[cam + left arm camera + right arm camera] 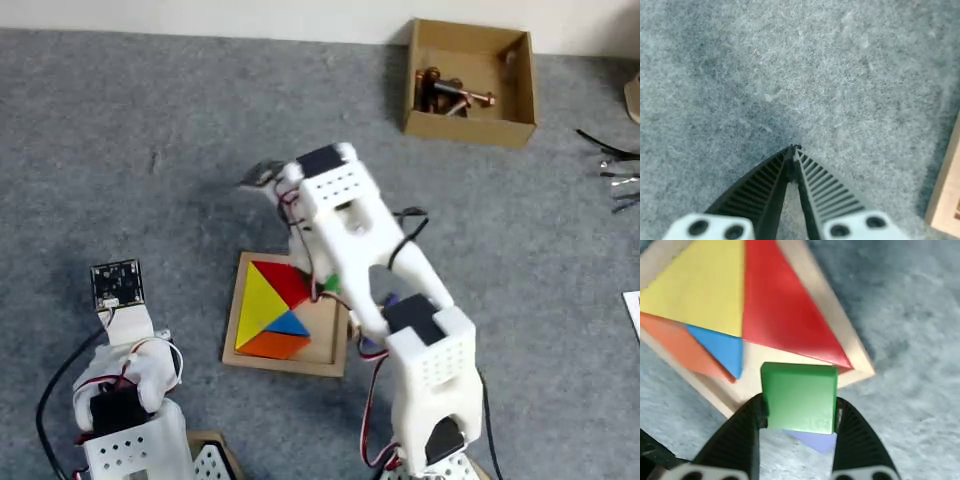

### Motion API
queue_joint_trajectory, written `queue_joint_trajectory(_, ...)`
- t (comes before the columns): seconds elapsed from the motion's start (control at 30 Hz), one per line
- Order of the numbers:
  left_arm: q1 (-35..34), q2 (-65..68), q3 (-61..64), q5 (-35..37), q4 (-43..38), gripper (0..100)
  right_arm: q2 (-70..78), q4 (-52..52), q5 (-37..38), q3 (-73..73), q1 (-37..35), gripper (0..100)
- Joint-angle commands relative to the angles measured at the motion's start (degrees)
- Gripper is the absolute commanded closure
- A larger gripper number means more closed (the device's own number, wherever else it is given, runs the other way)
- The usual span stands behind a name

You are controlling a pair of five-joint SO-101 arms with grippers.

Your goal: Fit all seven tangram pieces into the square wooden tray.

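Green square tangram piece (799, 390) sits clamped in my right gripper (799, 410), over the square wooden tray (858, 361) edge; left gripper (794, 151) closed above grey counter (790, 60).

Off-task items I log from my station:
1. Grey felt table cover (150, 150), under everything.
2. Open cardboard box (465, 131), far right of the table, holding copper-coloured metal parts (450, 95).
3. Black wires (612, 165), right edge, near the box.
4. White sheet corner (633, 305), right edge.

The square wooden tray (285, 364) lies flat, holding 4 pieces: yellow triangle (262, 300), red triangle (286, 281), blue triangle (289, 323) and orange piece (272, 345). The green square (800, 397), pinched in the right tool (799, 409), overlaps the tray's edge, with a purple piece (816, 441) beneath it.
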Motion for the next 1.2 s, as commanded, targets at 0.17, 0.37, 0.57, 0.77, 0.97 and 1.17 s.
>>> queue_joint_trajectory(0.17, -0.7, -0.3, 1.1, 0.6, 0.2, 99, -13.3, -1.4, -4.8, 1.6, -2.3, 99.5)
queue_joint_trajectory(0.37, -0.7, -0.3, 1.1, 0.6, 0.2, 99, -22.3, -13.4, -5.5, 20.6, -2.4, 99.5)
queue_joint_trajectory(0.57, -0.7, -0.3, 1.1, 0.6, 0.2, 99, -30.5, -29.3, -6.0, 39.2, -2.3, 99.5)
queue_joint_trajectory(0.77, -0.7, -0.3, 1.1, 0.6, 0.2, 99, -31.3, -38.4, -9.5, 47.3, -2.2, 99.5)
queue_joint_trajectory(0.97, -0.7, -0.3, 1.1, 0.6, 0.2, 99, -31.3, -40.6, -11.3, 48.5, -2.2, 99.5)
queue_joint_trajectory(1.17, -0.7, -0.3, 1.1, 0.6, 0.2, 99, -31.3, -40.5, -11.5, 48.6, -2.4, 99.5)
